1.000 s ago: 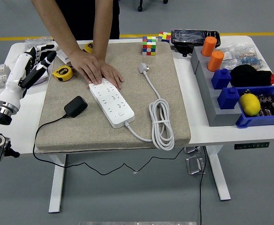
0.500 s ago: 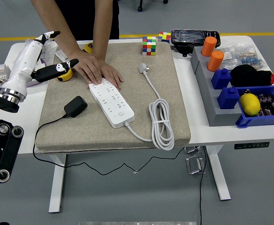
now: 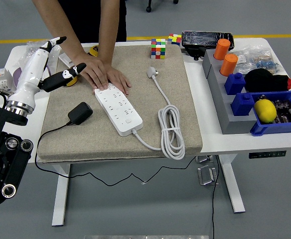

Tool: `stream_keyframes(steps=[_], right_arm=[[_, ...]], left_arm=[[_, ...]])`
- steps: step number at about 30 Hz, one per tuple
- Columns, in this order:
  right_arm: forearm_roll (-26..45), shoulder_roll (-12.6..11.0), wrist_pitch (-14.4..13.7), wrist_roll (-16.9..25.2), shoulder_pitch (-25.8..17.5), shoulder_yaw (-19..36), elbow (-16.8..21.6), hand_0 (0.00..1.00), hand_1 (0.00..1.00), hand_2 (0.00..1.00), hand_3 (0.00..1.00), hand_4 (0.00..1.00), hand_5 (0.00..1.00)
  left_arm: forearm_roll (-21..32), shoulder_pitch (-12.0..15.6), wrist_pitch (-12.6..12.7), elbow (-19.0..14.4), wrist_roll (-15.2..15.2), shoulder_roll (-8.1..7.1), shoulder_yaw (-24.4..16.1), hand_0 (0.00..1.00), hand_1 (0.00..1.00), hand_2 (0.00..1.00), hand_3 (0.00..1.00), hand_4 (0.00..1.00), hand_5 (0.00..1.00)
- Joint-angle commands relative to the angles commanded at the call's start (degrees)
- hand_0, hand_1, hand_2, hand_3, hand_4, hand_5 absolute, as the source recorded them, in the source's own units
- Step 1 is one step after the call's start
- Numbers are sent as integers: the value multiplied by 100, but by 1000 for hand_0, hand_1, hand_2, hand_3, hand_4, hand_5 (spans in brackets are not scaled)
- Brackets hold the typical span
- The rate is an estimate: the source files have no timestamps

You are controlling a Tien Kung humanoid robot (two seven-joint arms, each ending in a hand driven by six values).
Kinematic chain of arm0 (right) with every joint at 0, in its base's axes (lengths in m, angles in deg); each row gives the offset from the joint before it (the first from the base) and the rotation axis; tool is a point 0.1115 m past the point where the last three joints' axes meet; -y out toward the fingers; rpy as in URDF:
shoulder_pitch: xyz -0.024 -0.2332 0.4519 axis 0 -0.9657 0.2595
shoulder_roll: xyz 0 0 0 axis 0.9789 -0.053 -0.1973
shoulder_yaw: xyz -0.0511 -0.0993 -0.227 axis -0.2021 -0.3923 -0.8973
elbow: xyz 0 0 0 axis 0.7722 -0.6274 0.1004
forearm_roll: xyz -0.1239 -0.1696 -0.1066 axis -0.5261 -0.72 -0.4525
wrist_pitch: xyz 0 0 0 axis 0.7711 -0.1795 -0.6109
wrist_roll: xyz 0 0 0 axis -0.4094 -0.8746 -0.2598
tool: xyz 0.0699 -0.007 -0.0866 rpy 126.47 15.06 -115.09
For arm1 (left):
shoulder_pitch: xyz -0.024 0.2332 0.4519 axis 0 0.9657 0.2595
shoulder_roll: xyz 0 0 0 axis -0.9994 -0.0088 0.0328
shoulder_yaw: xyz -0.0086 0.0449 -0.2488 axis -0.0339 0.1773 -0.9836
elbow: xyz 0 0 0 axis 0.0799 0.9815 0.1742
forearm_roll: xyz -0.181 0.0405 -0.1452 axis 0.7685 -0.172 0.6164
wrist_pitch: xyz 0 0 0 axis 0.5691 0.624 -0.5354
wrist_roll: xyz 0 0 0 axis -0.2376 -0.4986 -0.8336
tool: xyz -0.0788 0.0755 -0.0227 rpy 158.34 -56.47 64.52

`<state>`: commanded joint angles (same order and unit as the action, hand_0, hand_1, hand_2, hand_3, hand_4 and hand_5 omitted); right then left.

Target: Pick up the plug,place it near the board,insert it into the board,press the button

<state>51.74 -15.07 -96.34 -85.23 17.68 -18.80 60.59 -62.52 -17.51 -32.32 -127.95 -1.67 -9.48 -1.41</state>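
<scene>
A black plug adapter (image 3: 80,113) lies on the beige mat (image 3: 180,89), its black cord running off the mat's left front. Right of it a white power strip (image 3: 118,108) lies diagonally, with its white cable coiled (image 3: 171,130) and its own white plug (image 3: 152,73) further back. A person's two hands (image 3: 103,74) press flat on the strip's far end. My left hand (image 3: 50,63), white with black fingertips, hovers open above the mat's left back edge, well behind the black plug. The right arm is out of view.
A yellow tape measure (image 3: 72,79) sits just behind my left hand. Two colour cubes (image 3: 158,48) stand at the mat's back. At the right are grey blocks with orange cylinders (image 3: 226,57), blue bricks and a blue bin (image 3: 280,117) holding a lemon.
My left arm has turned and shifted slightly rightward over the mat's left edge, the fingers spreading apart. The person's hands and the strip have stayed put.
</scene>
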Motion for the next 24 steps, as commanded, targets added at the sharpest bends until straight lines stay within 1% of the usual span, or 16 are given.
stream_keyframes(steps=[2, 4, 5, 6, 10, 11, 12, 13, 15, 16, 17, 19, 22, 23, 24], right_arm=[[131, -39, 484, -476, 6, 2, -75, 771, 732, 716, 710, 998, 882], [233, -60, 968, -892, -5, 118, -112, 771, 732, 716, 710, 998, 882], [301, -62, 1229, -1036, -8, 169, -128, 773, 738, 719, 718, 998, 860], [331, -62, 1415, -1080, -8, 187, -135, 773, 738, 719, 718, 998, 860], [485, -88, 2421, -1250, 19, 252, -162, 773, 738, 719, 718, 998, 860], [470, -97, 2626, -1266, 29, 274, -159, 779, 747, 730, 749, 998, 851], [456, -103, 2758, -1267, 36, 283, -155, 779, 747, 730, 749, 998, 851], [437, -106, 2780, -1246, 46, 279, -154, 779, 747, 730, 749, 998, 851], [427, -98, 2679, -1179, 60, 253, -161, 779, 747, 730, 749, 998, 851], [439, -88, 2626, -1151, 63, 242, -166, 779, 747, 730, 749, 998, 851], [443, -79, 2570, -1121, 64, 238, -167, 783, 753, 733, 763, 998, 850], [432, -60, 2403, -1033, 68, 227, -164, 783, 753, 733, 763, 998, 850], [445, -52, 2334, -1015, 84, 166, -173, 783, 753, 733, 763, 998, 850], [430, -55, 2316, -1008, 87, 171, -169, 785, 757, 735, 771, 998, 850], [418, -61, 2281, -992, 90, 178, -164, 785, 757, 735, 771, 998, 850]], left_arm=[[-59, -3, -142, 20, -34, -19, 2, 821, 885, 855, 858, 998, 777], [-119, -11, -251, 44, -64, -59, 55, 821, 885, 855, 858, 998, 777], [-148, -18, -280, 51, -78, -77, 80, 820, 881, 849, 858, 998, 741], [-163, -22, -290, 54, -85, -84, 90, 820, 881, 849, 858, 998, 741], [-456, -113, -488, 152, -177, -165, 188, 820, 881, 849, 858, 998, 741], [-571, -141, -541, 192, -187, -193, 226, 829, 896, 867, 866, 998, 554], [-680, -163, -574, 226, -195, -208, 245, 829, 896, 867, 866, 998, 554], [-826, -191, -597, 279, -200, -219, 256, 829, 896, 867, 866, 998, 554], [-1135, -243, -636, 425, -193, -222, 254, 829, 896, 867, 866, 998, 554], [-1186, -260, -652, 497, -180, -223, 256, 829, 896, 867, 866, 998, 554], [-1186, -272, -666, 560, -168, -226, 264, 842, 898, 863, 868, 998, 443], [-1186, -306, -690, 713, -127, -229, 298, 842, 898, 863, 868, 998, 443], [-1186, -323, -619, 879, -88, -203, 348, 842, 898, 863, 868, 998, 443], [-1186, -327, -587, 918, -88, -177, 353, 836, 889, 850, 860, 998, 272], [-1186, -340, -574, 976, -94, -139, 351, 836, 889, 850, 860, 998, 272]])
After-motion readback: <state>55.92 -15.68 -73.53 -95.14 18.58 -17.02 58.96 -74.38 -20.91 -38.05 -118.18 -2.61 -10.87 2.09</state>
